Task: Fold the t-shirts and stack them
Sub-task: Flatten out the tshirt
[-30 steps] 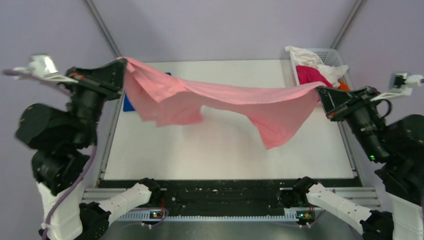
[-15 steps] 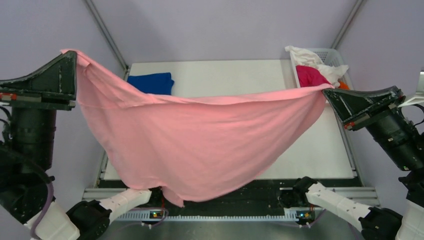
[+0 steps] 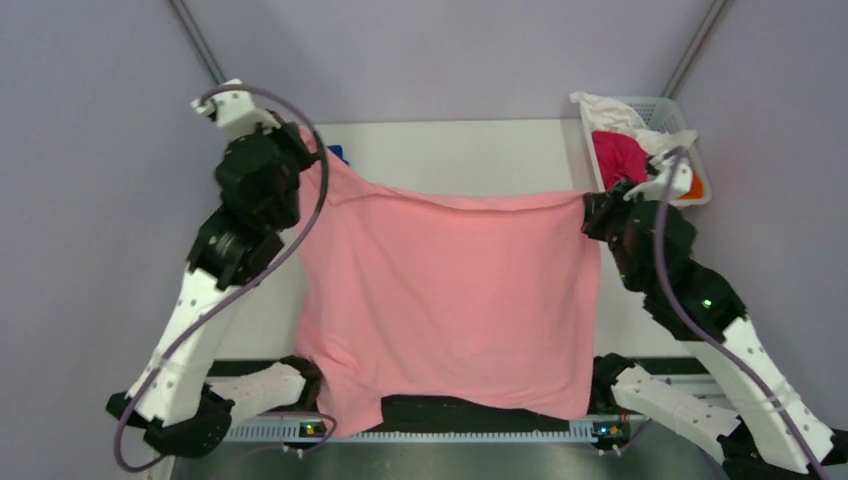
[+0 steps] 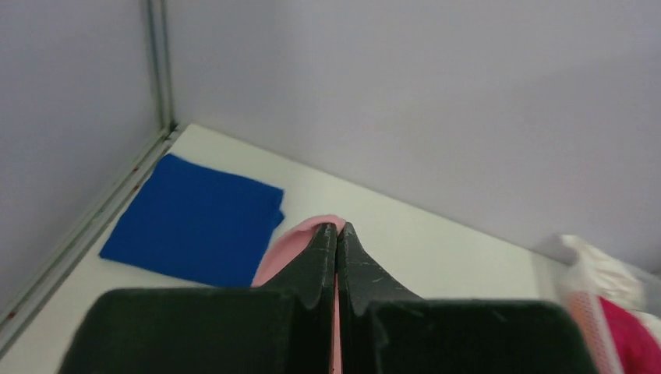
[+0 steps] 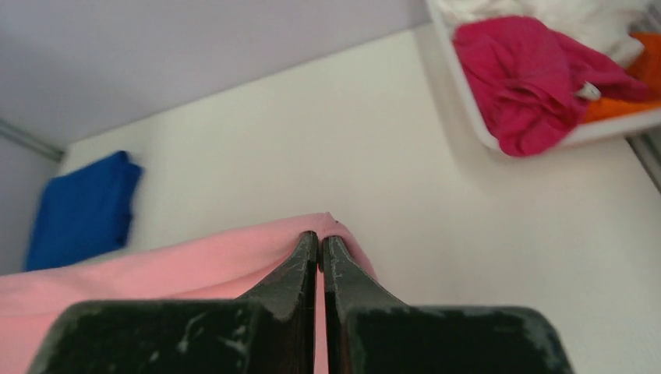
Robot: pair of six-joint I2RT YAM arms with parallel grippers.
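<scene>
A light pink t-shirt [image 3: 450, 295] hangs spread out between my two grippers, draping down over the table's near edge. My left gripper [image 3: 305, 160] is shut on its far left corner; pink cloth [image 4: 292, 245] shows at its tips [image 4: 337, 230]. My right gripper [image 3: 590, 205] is shut on the far right corner, and pink fabric [image 5: 179, 265] runs left from its tips [image 5: 321, 238]. A folded royal blue t-shirt [image 4: 195, 222] lies flat at the table's far left, mostly hidden by my left arm in the top view.
A white slotted basket [image 3: 690, 125] stands at the far right, holding magenta [image 5: 538, 70], white [image 3: 610, 110] and orange [image 5: 623, 105] tees. A metal frame rail [image 4: 160, 70] runs along the table's left edge. Purple walls enclose the back.
Both arms swung inward and down over the table, and the pink t-shirt went from a sagging drape to a flat spread sheet hanging between them.
</scene>
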